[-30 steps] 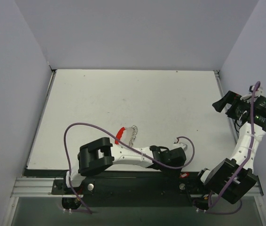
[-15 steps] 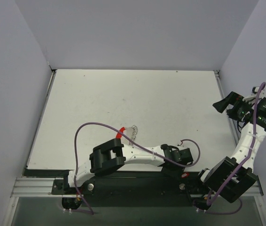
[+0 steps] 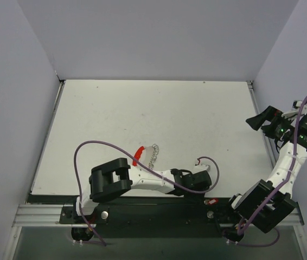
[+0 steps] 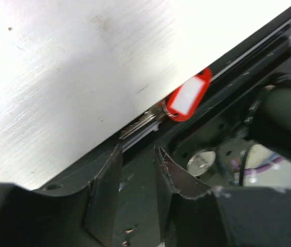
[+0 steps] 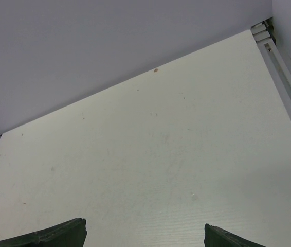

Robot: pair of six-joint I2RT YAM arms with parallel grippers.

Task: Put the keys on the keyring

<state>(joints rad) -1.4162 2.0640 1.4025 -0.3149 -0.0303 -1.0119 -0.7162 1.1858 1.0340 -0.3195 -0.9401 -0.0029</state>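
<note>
Hovering at the near edge of the table (image 3: 159, 108), the left gripper (image 4: 137, 157) sits slightly parted and empty, a red key tag (image 4: 188, 95) just ahead. The right gripper (image 5: 143, 234) is spread wide, empty. The keys (image 3: 153, 155) lie apart from the keyring (image 3: 138, 155), at the near edge of the table.

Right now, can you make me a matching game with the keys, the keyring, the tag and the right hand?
Things: 1 keys; 2 keyring; 3 tag; 4 right hand.
Clues: A open and empty; B silver; C red with a white label; D red with a chain.
Pairs: 1-B, 2-D, 3-C, 4-A.
</note>
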